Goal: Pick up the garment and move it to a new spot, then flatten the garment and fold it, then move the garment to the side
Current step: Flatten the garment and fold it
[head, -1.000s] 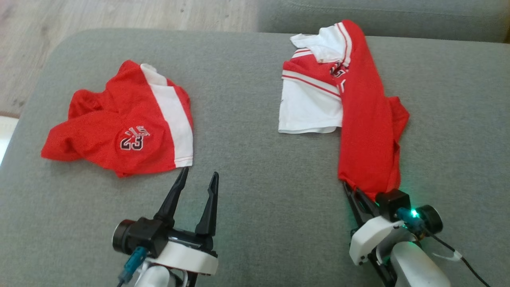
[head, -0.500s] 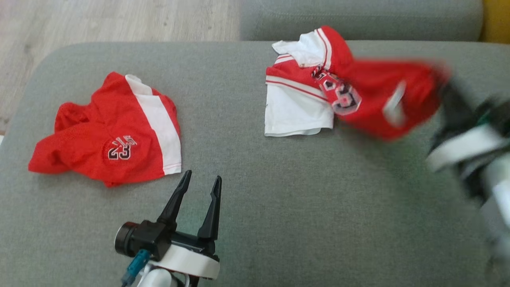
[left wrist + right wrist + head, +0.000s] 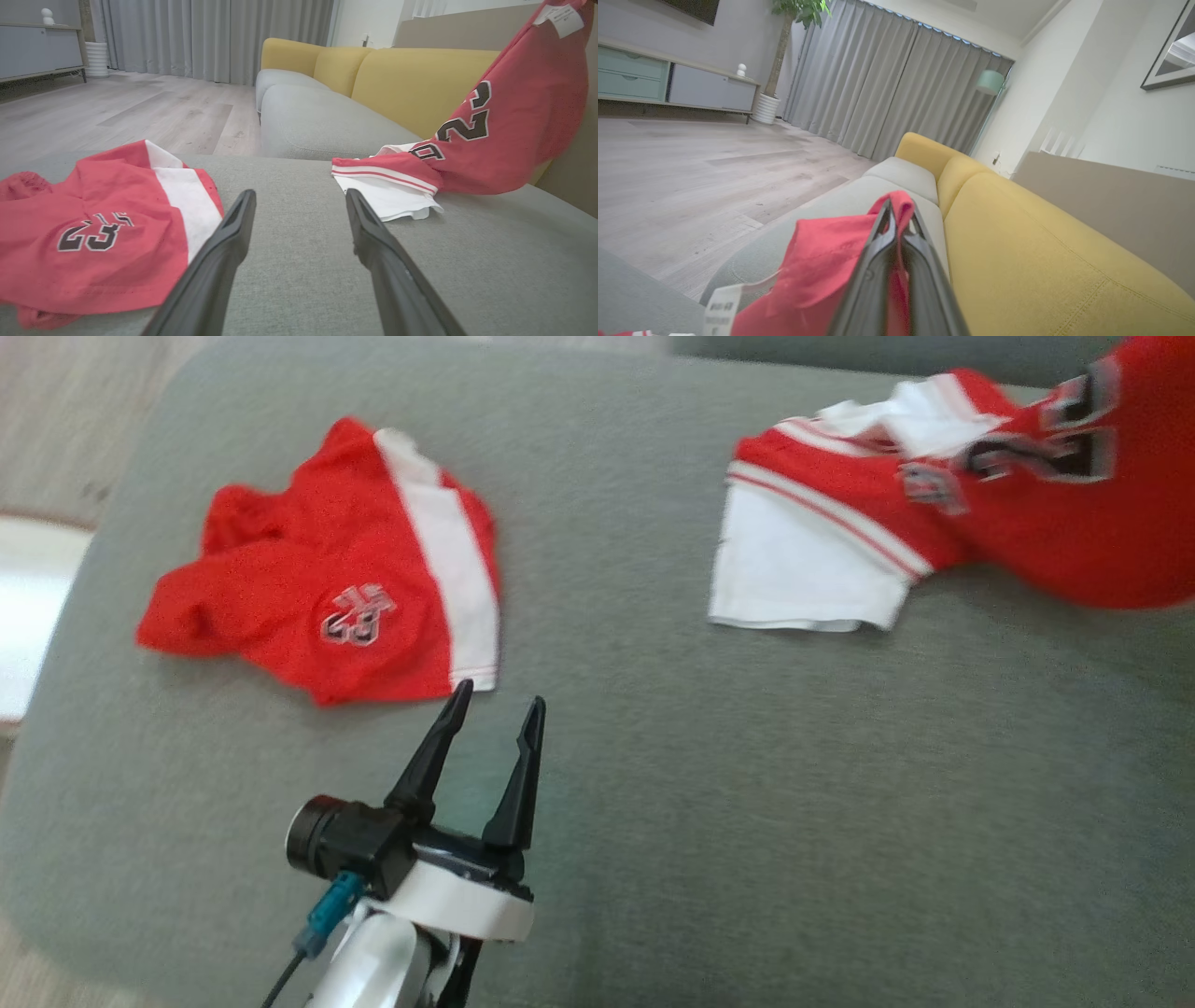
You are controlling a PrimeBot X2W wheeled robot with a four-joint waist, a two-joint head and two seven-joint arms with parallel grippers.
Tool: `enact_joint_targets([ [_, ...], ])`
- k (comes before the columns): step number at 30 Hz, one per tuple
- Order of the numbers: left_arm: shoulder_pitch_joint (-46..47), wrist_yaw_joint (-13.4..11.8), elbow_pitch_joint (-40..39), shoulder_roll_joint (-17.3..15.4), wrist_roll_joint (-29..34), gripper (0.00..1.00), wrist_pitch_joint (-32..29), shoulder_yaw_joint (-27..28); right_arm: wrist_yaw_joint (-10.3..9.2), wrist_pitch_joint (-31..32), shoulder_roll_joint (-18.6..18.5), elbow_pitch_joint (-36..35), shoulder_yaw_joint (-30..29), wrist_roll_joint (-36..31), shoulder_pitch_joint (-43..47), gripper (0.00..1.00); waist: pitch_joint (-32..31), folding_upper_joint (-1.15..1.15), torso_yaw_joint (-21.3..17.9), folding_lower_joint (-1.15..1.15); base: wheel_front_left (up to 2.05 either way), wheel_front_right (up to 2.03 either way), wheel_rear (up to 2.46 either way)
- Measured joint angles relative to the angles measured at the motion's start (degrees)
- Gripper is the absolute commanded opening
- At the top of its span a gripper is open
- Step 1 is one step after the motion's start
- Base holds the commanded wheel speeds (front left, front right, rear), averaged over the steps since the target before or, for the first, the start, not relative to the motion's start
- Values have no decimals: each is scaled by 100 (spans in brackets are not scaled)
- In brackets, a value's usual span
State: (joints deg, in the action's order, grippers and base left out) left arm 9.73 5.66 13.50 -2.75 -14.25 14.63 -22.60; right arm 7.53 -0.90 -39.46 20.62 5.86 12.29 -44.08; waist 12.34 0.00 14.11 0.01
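Hard to read in the head view: jersey [image 3: 1027,523] at 2 o'clock, blurred, red half rising off the grey cushion [image 3: 747,803] and clipped by the frame's corner, number smeared. Clearer from the left wrist view: white half and striped band lying on the cushion between 3 and 4 o'clock, red half lifted taut toward 1 o'clock, top edge and a white label [image 3: 558,16] cut by the frame. Clenched on a pinch of that red cloth, the right gripper [image 3: 900,219], fingers pressed together, fold draped over their tips, lower cloth cut off at the right wrist view's bottom edge. At 7 o'clock of the head view, the left gripper [image 3: 499,695], fingers spread wide and holding nothing, tips just beside the hem of the red shorts [image 3: 308,597], crumpled at 10 o'clock; contact between tip and hem impossible to judge. Against a second ago: red half then draped flat toward 5 o'clock, now raised; white half still down on the cushion; shorts unmoved; left fingers equally wide; whole head view shifted, so a camera move. Underneath, grey woven upholstery. Beyond, in the right wrist view, a yellow sofa [image 3: 1017,261] at 4 o'clock, grey curtains [image 3: 887,84] at 12, pale wood floor [image 3: 691,163] at 9, a low cabinet [image 3: 668,84] at 10.
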Motion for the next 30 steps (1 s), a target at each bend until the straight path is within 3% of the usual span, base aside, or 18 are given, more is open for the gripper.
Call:
enact_joint_targets([
  [6, 75, -43, -10, 1, -145, 100, 0, -135, 0, 219, -253, 1143, -27, -57, -959, 0, 291, 0, 462, 0, 0, 0, 0],
  [7, 75, -43, -10, 2, -147, 100, 0, -144, 0, 267, -252, 1332, 26, -100, -1070, 21, 337, 0, 520, 0, 0, 0, 0],
  [8, 75, -44, -10, 2, -149, 100, 0, -148, 0, 277, -249, 1512, 81, -143, -1165, 67, 382, 0, 570, 0, 0, 0, 0],
  [9, 76, -44, -11, 2, -162, 100, 0, -151, 0, 277, -246, 1712, 130, -198, -1255, 100, 426, 0, 615, 0, 0, 0, 0],
  [15, 115, -64, -19, 3, -189, 100, 0, -156, 0, 419, -177, 2811, 180, -526, -1757, 100, 562, 0, 724, 0, 0, 0, 0],
  [21, 184, -112, -26, 5, -190, 100, 0, -156, 0, 29, 102, 3333, 174, -579, -1874, 100, 481, 0, 564, -1, 0, 0, 0],
  [26, 177, -113, -25, 5, -189, 100, 0, -120, 0, -461, 323, 3461, 225, -488, -1788, 100, 318, 0, 345, -1, 0, 0, 0],
  [30, 148, -111, -10, 4, -101, 100, 0, 46, 0, -922, 773, 3261, 396, -235, -1331, 100, 149, 0, 67, -1, 0, 0, 0],
])
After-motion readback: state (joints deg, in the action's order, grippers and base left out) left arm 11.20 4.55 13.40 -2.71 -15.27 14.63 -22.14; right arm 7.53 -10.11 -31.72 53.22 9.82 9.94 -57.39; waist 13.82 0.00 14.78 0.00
